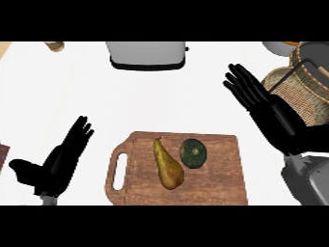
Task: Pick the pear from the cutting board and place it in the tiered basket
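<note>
Resting on board (217, 185): one pear (168, 166)

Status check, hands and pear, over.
Both hands open, left and right. Pear on cutting board, untouched. Round dark green fruit beside it. Basket at right.

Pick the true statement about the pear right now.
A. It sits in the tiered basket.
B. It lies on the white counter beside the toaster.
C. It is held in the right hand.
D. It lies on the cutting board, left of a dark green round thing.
D. The pear lies on the cutting board with the dark green round thing to its right; neither the left hand nor the right hand touches it.
</note>
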### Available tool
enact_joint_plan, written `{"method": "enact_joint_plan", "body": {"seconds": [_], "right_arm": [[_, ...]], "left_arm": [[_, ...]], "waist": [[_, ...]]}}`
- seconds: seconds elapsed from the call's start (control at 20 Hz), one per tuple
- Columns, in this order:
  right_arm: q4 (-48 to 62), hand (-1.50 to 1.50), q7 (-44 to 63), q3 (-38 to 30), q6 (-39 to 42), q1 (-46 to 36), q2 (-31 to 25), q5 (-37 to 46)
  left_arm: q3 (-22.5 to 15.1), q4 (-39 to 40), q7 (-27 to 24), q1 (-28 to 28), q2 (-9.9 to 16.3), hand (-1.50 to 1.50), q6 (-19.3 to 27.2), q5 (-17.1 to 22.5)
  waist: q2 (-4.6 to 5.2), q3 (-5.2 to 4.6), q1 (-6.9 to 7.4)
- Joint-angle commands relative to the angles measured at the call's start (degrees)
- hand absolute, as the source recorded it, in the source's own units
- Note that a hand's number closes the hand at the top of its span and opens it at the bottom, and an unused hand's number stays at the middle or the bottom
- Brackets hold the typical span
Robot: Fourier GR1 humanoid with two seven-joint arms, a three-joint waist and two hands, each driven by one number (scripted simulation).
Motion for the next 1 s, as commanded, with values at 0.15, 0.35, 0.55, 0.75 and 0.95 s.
{"method": "enact_joint_plan", "body": {"seconds": [0.15,0.35,0.55,0.75,0.95], "right_arm": [[6.89,1.5,-3.19,-0.84,9.6,-9.97,6.0,-7.51],[14.69,1.5,-5.41,-1.4,3.31,-11.23,1.52,5.39],[21.48,-1.5,3.3,0.55,23.62,-11.73,11.15,-21.45],[23.55,-1.5,-0.85,-1.78,41.22,-11.7,3.95,-22.77],[23.16,-1.5,-1.95,-5.25,46.33,-18.15,-4.69,-16.17]], "left_arm": [[-0.32,-3.34,-1.35,-7.59,-1.13,0.0,10.33,-10.03],[-1.85,-3.91,1.38,-10.25,-1.37,0.0,14.34,-14.01],[-2.29,-3.56,3.68,-13.81,-1.8,0.0,15.2,-15.52],[-1.8,-1.68,5.69,-15.16,-3.46,0.0,18.06,-17.33],[-3.02,-2.66,6.16,-13.46,-4.45,0.0,18.26,-17.79]], "waist": [[0.86,1.23,2.65],[1.11,1.1,2.52],[1.62,1.3,3.4],[0.85,1.15,1.09],[0.6,1.09,1.02]]}}
